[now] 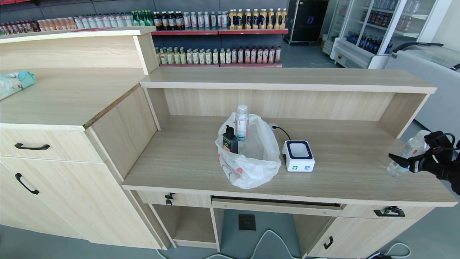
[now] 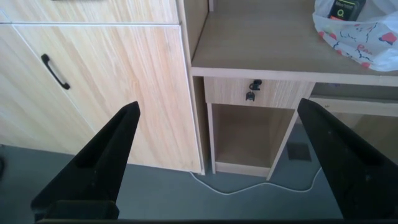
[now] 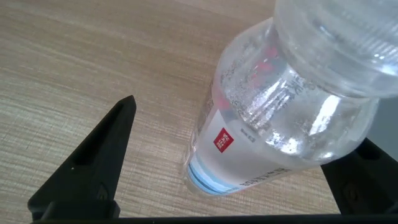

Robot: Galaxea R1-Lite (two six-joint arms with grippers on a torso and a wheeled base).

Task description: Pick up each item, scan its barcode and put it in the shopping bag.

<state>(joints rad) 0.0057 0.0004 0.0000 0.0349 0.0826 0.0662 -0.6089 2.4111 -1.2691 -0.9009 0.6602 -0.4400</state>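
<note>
A pale wooden worktop [image 1: 172, 172] adjoins a taller cabinet [image 1: 72, 97] with black drawer handles [image 1: 31, 146]. A key [image 2: 251, 95] hangs in the lock [image 2: 255, 83] below. Shelves of bottled drinks [image 1: 215, 21] line the wall behind; a white cable [image 2: 249, 188] crosses the floor [image 2: 155, 199].

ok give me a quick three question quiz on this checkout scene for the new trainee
1. True or false: the barcode scanner sits inside the shopping bag.
2. How many items show in the bag so far? A) none B) two C) four
3. Fill in: the right tool is open around a clear ____.

Key
1. False: it stands on the counter beside the bag.
2. B: a clear bottle with a white cap and a dark bottle.
3. Water bottle, standing on the counter.
</note>
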